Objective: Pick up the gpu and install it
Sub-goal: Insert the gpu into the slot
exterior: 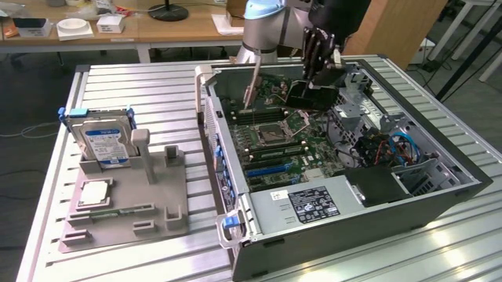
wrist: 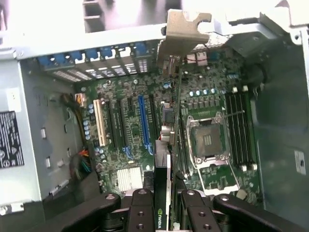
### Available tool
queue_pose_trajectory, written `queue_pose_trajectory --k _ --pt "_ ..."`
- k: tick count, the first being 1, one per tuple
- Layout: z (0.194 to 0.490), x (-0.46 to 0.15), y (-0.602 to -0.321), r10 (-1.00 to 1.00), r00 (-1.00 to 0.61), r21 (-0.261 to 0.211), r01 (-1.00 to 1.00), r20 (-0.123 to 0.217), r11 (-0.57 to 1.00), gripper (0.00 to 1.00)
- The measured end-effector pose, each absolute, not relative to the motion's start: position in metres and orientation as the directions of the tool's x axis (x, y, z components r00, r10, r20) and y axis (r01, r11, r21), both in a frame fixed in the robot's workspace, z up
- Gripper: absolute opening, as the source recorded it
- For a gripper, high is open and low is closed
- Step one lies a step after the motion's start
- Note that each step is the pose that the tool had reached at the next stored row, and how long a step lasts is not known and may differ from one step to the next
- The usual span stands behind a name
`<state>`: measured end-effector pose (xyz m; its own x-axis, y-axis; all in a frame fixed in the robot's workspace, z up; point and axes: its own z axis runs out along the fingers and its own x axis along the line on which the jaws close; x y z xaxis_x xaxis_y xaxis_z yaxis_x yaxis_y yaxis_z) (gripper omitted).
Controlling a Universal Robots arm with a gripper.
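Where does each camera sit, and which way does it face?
Exterior view: off the arm, raised, looking down at the open grey computer case; the robot arm and gripper show.
Wrist view: on the wrist, looking along the thin black gpu card into the case; black fingers show.
Shared: the gripped gpu card, the green motherboard.

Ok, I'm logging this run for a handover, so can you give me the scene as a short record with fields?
end effector: shut on the gpu
gpu: held edge-on above the motherboard, metal bracket at its far end, not seated
computer case: side open, lying on the table
long blue slot: empty
hard drive: upright in the grey stand, on the exterior view's left
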<state>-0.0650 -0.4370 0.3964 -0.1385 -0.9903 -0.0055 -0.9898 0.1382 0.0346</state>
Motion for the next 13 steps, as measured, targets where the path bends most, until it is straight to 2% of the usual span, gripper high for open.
queue_pose_trajectory --k 13 --pt "0.3914 -0.0646 -0.437 -0.997 0.072 0.011 -0.997 -0.006 -0.072 0.26"
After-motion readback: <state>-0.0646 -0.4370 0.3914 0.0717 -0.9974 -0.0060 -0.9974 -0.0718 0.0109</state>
